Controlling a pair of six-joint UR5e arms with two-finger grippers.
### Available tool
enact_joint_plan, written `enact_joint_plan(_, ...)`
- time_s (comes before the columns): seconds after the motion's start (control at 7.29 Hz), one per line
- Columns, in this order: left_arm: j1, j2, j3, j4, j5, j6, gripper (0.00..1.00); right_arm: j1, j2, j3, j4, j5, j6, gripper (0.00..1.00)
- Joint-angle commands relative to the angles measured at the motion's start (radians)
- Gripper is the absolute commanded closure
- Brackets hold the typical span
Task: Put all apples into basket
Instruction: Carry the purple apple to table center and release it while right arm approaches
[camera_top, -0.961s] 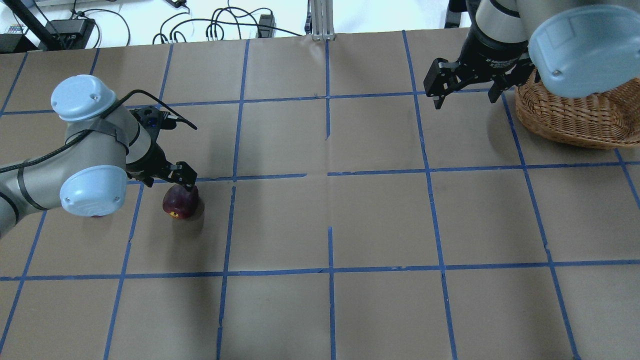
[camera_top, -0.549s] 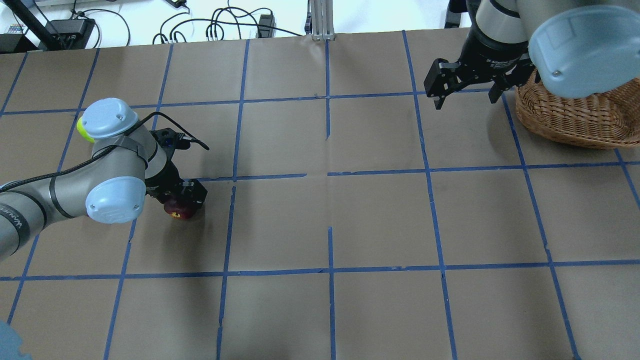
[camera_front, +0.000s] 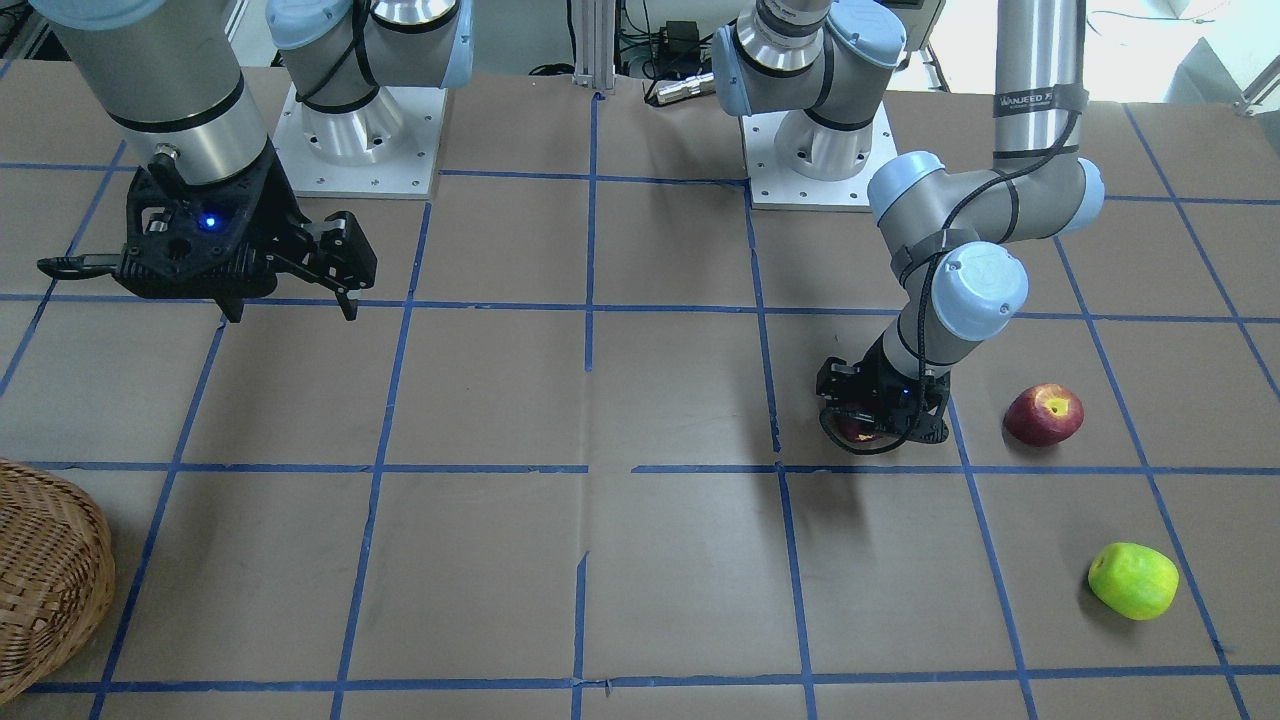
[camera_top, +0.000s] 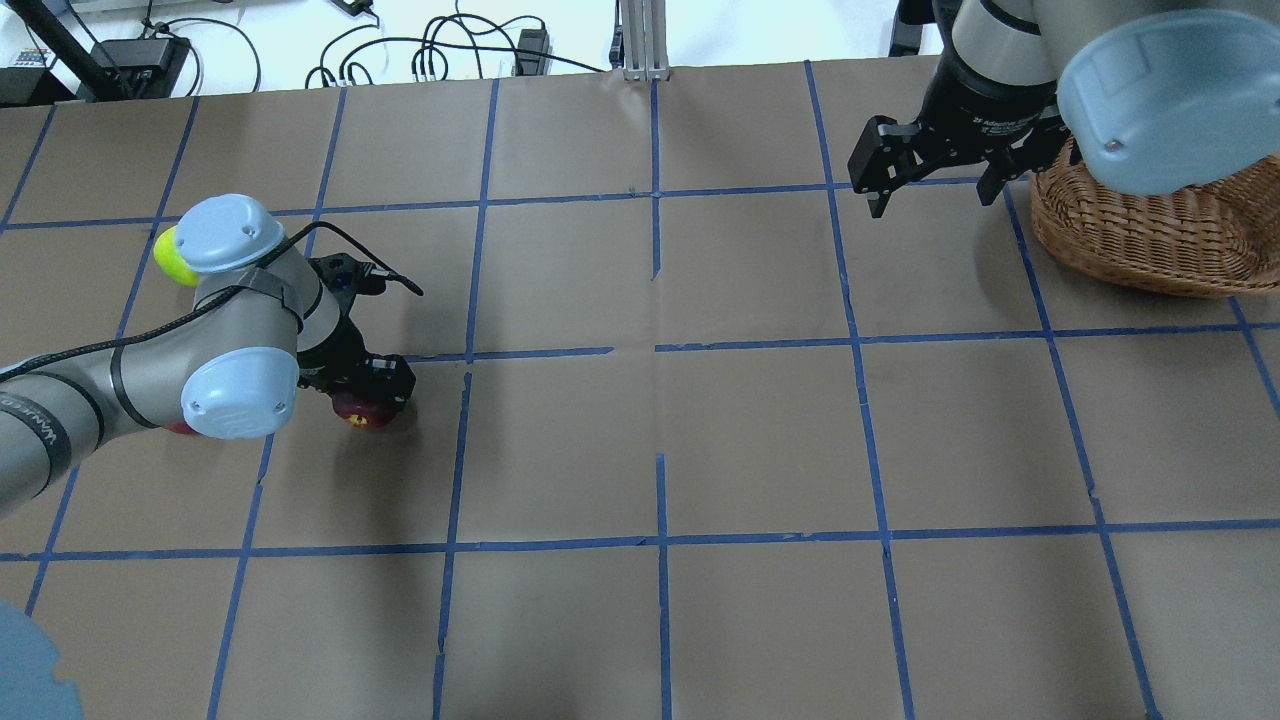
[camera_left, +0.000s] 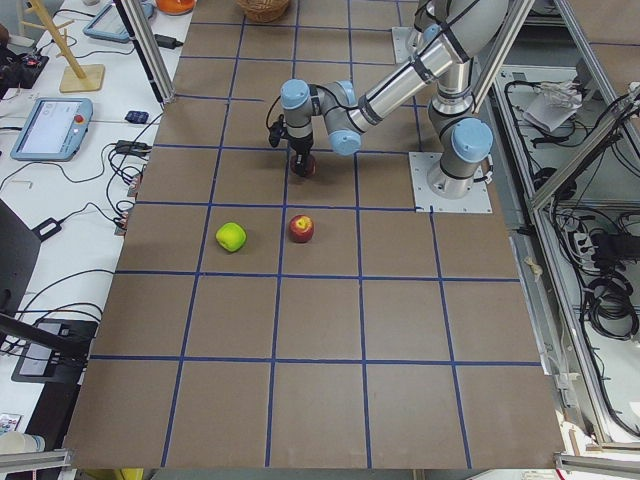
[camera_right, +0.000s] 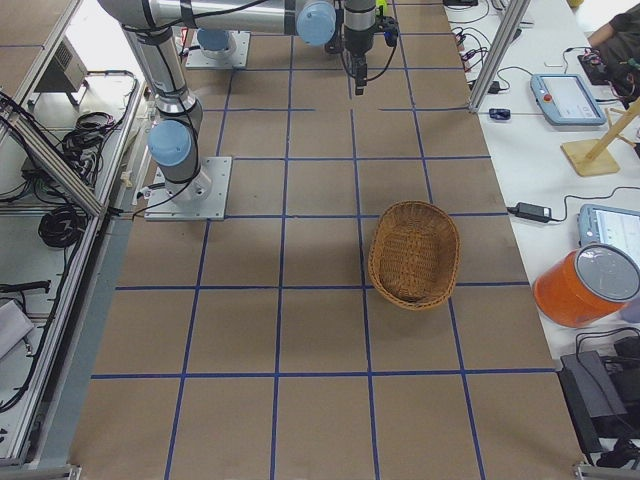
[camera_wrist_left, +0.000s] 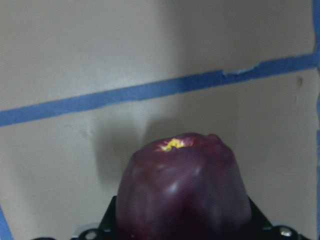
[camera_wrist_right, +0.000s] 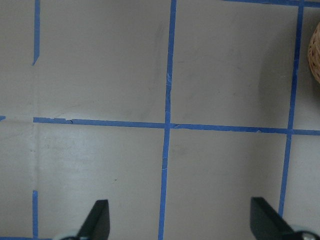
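Note:
The dark maroon apple (camera_top: 360, 412) sits on the brown paper table, left of centre. My left gripper (camera_top: 375, 388) is down over it, closed on it, with a jaw on either side; the apple fills the bottom of the left wrist view (camera_wrist_left: 182, 190). The red apple (camera_front: 1044, 414) and the yellow-green apple (camera_front: 1133, 580) lie on the table farther out on my left, partly hidden by my left arm in the overhead view. The wicker basket (camera_top: 1140, 240) stands at the far right. My right gripper (camera_top: 933, 203) hangs open and empty above the table, just left of the basket.
Blue tape lines (camera_top: 660, 345) divide the table into squares. My right arm's elbow (camera_top: 1160, 100) covers part of the basket in the overhead view. Cables (camera_top: 440, 50) and boxes lie beyond the table's far edge.
My left arm lowered its gripper over the maroon apple; the yellow-green apple came into view behind the elbow. The right arm has not moved.

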Motion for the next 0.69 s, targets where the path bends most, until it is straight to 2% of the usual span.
enact_joint_plan(0.0,-0.134,-0.039,0.184,-0.127,-0.1,-0.19,1.0,0.0,0.0,0.0,0.0,0.0,0.001,0.0)
enact_joint_plan(0.27,-0.356,-0.121,0.273,-0.119,-0.114,-0.473,1.0,0.0,0.0,0.0,0.0,0.0,0.0,0.0)
enact_joint_plan(0.41,-0.441,-0.173,0.281,-0.07,-0.187,-0.594,1.0,0.0,0.0,0.0,0.0,0.002,0.0,0.0)
enact_joint_plan(0.55,-0.466,-0.192,0.295,0.017,-0.218,-0.624,1.0,0.0,0.0,0.0,0.0,0.002,0.001,0.0)
